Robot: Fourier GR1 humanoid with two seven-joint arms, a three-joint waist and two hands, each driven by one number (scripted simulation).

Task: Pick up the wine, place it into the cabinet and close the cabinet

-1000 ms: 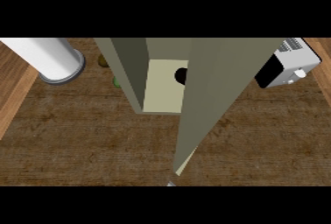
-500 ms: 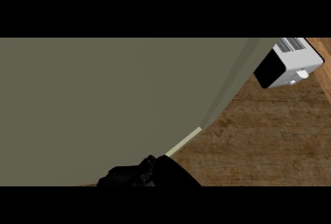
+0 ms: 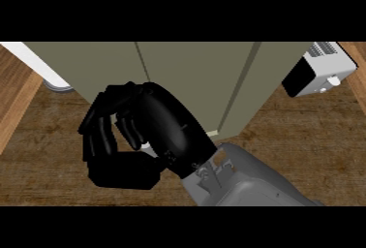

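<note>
The olive-grey cabinet [image 3: 193, 77] stands on the wooden counter at the top middle of the head view. Its single door is still partly open. No wine bottle shows anywhere. My right hand [image 3: 168, 128] hangs just in front of the door, its grey forearm [image 3: 247, 181] coming in from the lower right. Its fingers [image 3: 100, 131] bend loosely downward towards the thumb [image 3: 125, 172], with nothing between them. I cannot tell whether the hand touches the door. My left hand does not appear.
A white cylinder [image 3: 32, 60] stands at the cabinet's left. A white appliance with a dark front [image 3: 318, 72] sits at the upper right. A light wooden edge [image 3: 14, 109] runs down the left side. Brown countertop [image 3: 307, 145] lies to the right of the forearm.
A second ago the cabinet door stood open, showing the inside. It then swung across the view. Now the door is nearly closed but still ajar, and my right hand has risen in front of it.
</note>
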